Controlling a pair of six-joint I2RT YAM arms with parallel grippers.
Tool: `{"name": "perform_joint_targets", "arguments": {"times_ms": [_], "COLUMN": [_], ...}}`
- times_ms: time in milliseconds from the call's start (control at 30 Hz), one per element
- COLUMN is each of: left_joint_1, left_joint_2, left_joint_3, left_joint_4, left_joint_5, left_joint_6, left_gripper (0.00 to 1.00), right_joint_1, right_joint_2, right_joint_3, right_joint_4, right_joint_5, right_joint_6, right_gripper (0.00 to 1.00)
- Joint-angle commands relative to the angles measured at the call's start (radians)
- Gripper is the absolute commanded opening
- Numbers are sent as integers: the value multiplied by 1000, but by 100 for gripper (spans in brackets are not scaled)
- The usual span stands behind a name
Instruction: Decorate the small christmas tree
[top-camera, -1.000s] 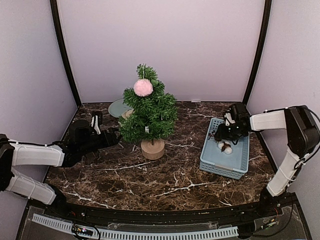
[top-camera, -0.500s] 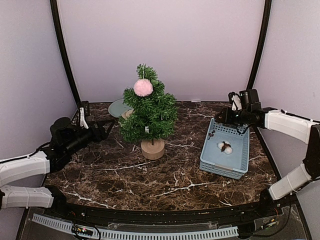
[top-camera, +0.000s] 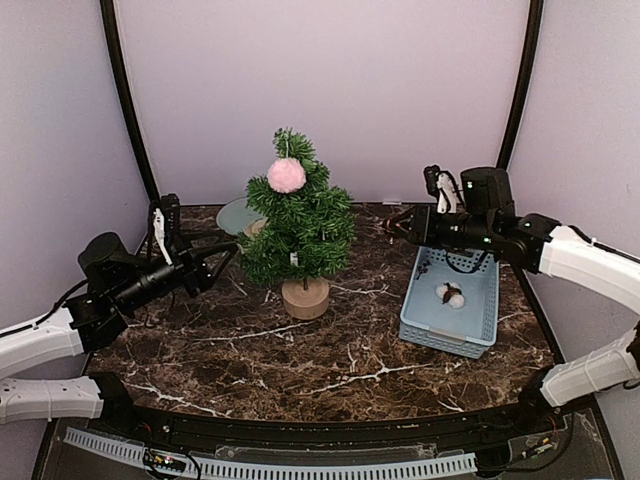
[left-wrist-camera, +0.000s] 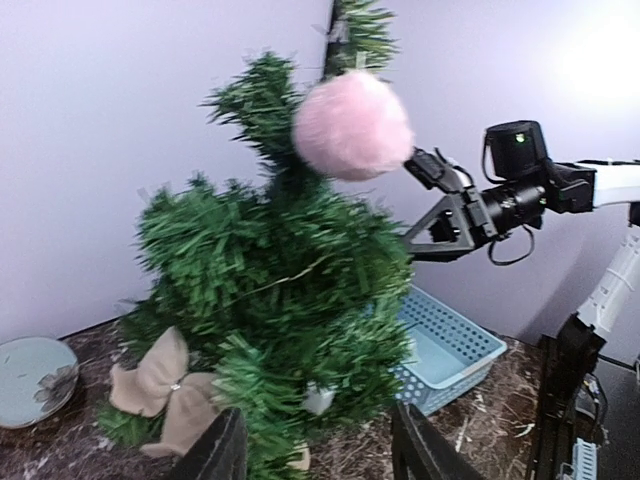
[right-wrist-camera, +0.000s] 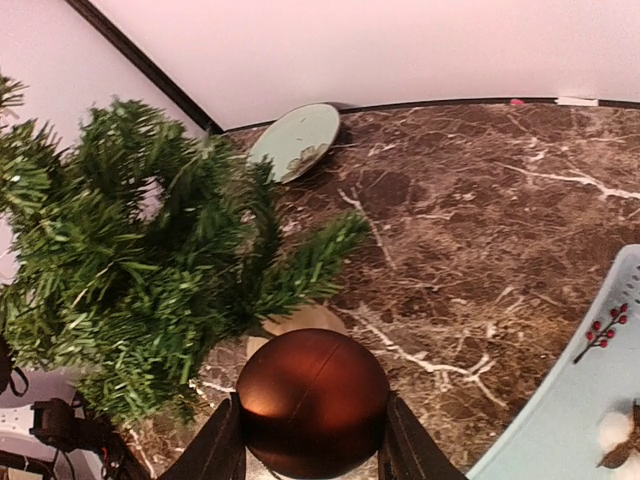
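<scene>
The small christmas tree (top-camera: 300, 222) stands mid-table on a round wooden stump (top-camera: 305, 298), with a pink pom-pom (top-camera: 286, 175) hung near its top. In the left wrist view a burlap bow (left-wrist-camera: 165, 385) sits on a low branch. My left gripper (top-camera: 224, 254) hovers open just left of the lower branches, with nothing between its fingers (left-wrist-camera: 216, 455). My right gripper (top-camera: 397, 226) is raised to the right of the tree, apart from it. It is shut on a shiny brown ball ornament (right-wrist-camera: 312, 400), which hangs above the table near the stump (right-wrist-camera: 300, 325).
A light blue perforated basket (top-camera: 418, 318) lies at the right, holding a cotton tuft (top-camera: 450, 293) and a red berry sprig (right-wrist-camera: 600, 335). A pale plate (top-camera: 236, 214) sits behind the tree at the left. Purple walls close in the table.
My right gripper has risen out of the basket and swung left toward the tree with the brown ball. The left arm has lifted and its jaws have narrowed.
</scene>
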Motion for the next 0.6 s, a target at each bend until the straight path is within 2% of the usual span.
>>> {"name": "perform_joint_targets", "arguments": {"times_ms": [0, 367, 433, 567], "left_joint_1": [-81, -239, -253, -279], "left_joint_2": [63, 283, 313, 358], "left_joint_3": [79, 260, 285, 321], "left_joint_4": [4, 12, 5, 1], "left_joint_5": [72, 77, 72, 47], "left_joint_6": [121, 323, 343, 369], "left_gripper": [48, 44, 45, 54], "right_joint_1": [100, 272, 293, 335], "right_joint_2": [-2, 48, 56, 74], "right_joint_3": [27, 119, 132, 155], "right_joint_4": [91, 60, 61, 60], "right_joint_5": [50, 70, 70, 76], "right_joint_6": [78, 68, 63, 53], "right_gripper": [40, 39, 39, 40]}}
